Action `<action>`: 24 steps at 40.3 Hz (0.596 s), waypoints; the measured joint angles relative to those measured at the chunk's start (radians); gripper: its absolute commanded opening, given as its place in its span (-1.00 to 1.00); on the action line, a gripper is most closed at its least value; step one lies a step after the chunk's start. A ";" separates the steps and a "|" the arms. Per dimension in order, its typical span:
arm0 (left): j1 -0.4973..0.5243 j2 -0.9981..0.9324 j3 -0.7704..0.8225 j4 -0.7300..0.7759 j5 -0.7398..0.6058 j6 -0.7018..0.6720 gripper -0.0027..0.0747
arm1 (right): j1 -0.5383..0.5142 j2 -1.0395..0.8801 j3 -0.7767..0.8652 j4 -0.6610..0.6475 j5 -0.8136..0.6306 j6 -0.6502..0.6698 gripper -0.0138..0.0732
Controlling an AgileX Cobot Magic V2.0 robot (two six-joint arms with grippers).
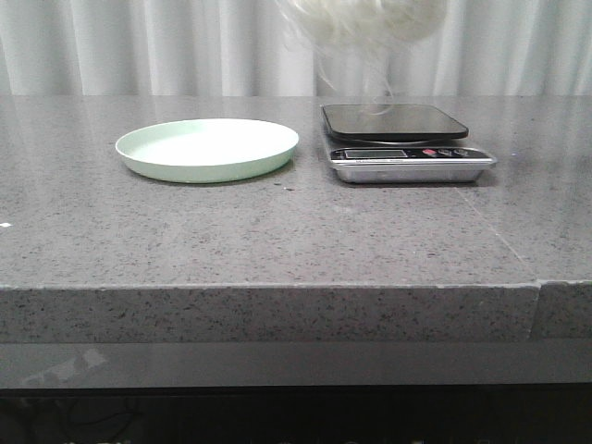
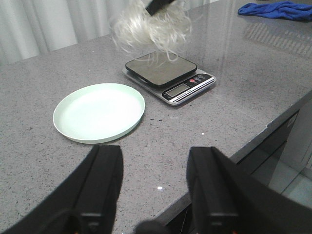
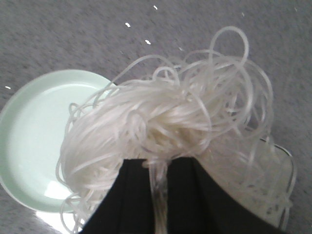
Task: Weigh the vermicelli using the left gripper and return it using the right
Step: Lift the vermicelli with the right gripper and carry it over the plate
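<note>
Nearest to us, the left pincer [image 2: 155, 195], a black claw with two thick angular fingers, stands with its jaws spread apart and nothing between them, above the near edge of the speckled grey stone worktop [image 1: 277, 240]. Further in, we find the shallow round pale green plate [image 1: 207, 149] lying bare on the worktop. Just beside it, on its right in the front view, sits the flat kitchen scale [image 1: 407, 141], with a glossy dark weighing platform and a silver metal base carrying a small display. Above the scale, clear of the platform, hangs the vermicelli [image 2: 152, 29], a fluffy nest of thin, curly, translucent white strands. The right pincer [image 3: 158, 195], matt black, is clamped on the vermicelli, strands pinched between its fingers. A crumpled blue cloth [image 2: 275, 9] lies at the far edge of the worktop.
</note>
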 measured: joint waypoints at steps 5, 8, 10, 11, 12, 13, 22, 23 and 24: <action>0.000 0.000 0.000 0.000 0.000 0.000 0.12 | 0.060 -0.001 -0.020 0.024 -0.057 0.000 -0.21; 0.000 0.000 0.000 0.000 0.000 0.000 0.12 | 0.103 0.007 -0.021 0.031 -0.106 0.000 -0.21; 0.000 0.000 0.000 0.000 0.000 0.000 0.12 | 0.130 0.015 -0.021 0.033 -0.134 0.000 -0.21; 0.000 0.000 0.000 0.000 0.000 0.000 0.12 | 0.141 0.023 -0.021 0.035 -0.151 0.000 -0.21; 0.000 0.000 0.000 0.000 0.000 0.000 0.12 | 0.154 0.030 -0.021 0.038 -0.164 0.000 -0.21; 0.000 0.000 0.000 0.000 0.000 0.000 0.12 | 0.162 0.042 -0.021 0.039 -0.181 0.000 -0.21; 0.000 0.000 0.000 0.000 0.000 0.000 0.12 | 0.199 0.162 -0.021 0.040 -0.253 0.000 -0.21; 0.000 0.000 0.000 0.000 0.000 0.000 0.12 | 0.199 0.174 -0.021 0.040 -0.253 0.000 -0.21; 0.000 0.000 0.000 0.000 0.000 0.000 0.12 | 0.199 0.188 -0.021 0.040 -0.253 0.000 -0.20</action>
